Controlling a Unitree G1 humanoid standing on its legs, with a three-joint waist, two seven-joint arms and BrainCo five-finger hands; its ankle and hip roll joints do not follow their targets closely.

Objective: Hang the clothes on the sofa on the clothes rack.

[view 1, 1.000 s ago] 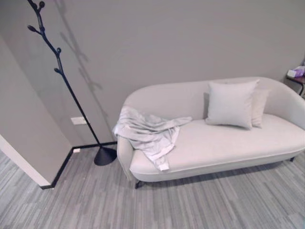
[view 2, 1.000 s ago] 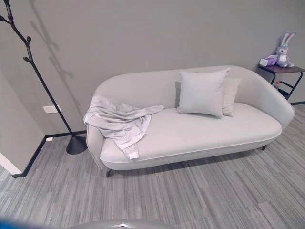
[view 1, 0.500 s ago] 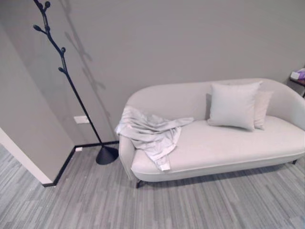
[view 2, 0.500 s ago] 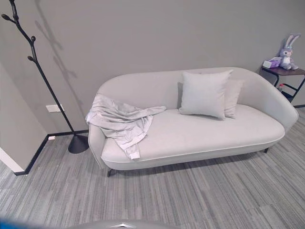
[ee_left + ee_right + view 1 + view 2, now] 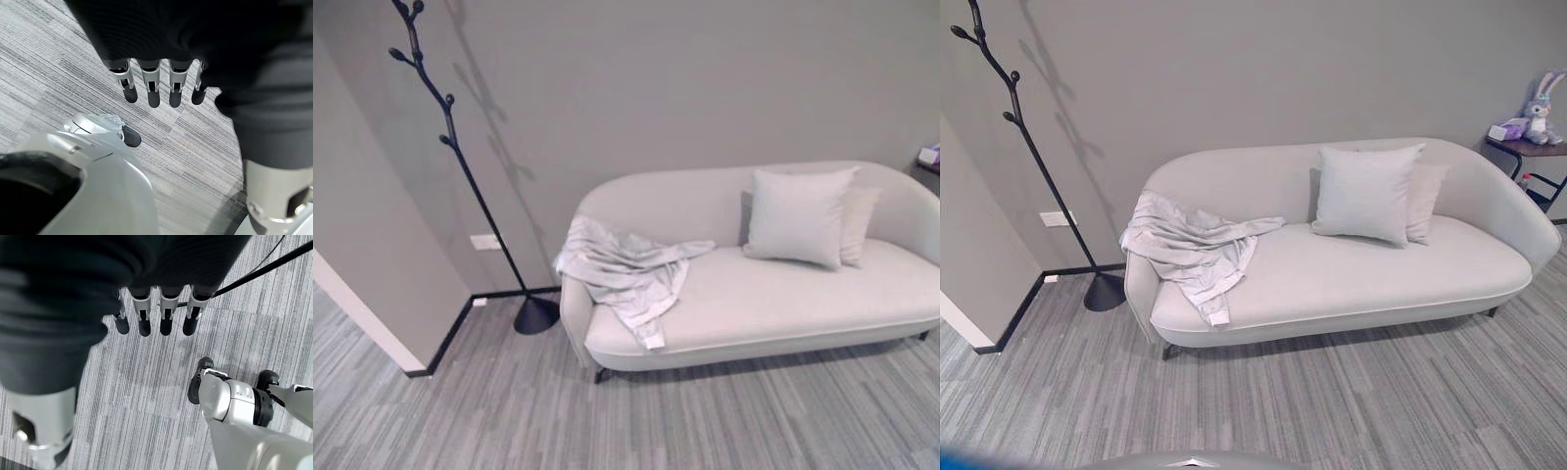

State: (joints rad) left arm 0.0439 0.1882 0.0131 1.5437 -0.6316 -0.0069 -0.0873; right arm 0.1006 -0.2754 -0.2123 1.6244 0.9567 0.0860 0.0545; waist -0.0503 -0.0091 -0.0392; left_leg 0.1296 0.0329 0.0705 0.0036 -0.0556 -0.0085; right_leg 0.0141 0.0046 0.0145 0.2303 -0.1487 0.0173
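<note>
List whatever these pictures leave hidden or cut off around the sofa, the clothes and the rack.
- Clothes rack: its top is cut off by the upper edge in both eye views, so the highest hooks cannot be seen.
- Clothes: crumpled over the sofa arm; the kind of garment cannot be told, and the part behind the arm is hidden.
- Rear cushion: mostly covered by the front cushion.
- Side table: cut off by the right edge of the right eye view.
</note>
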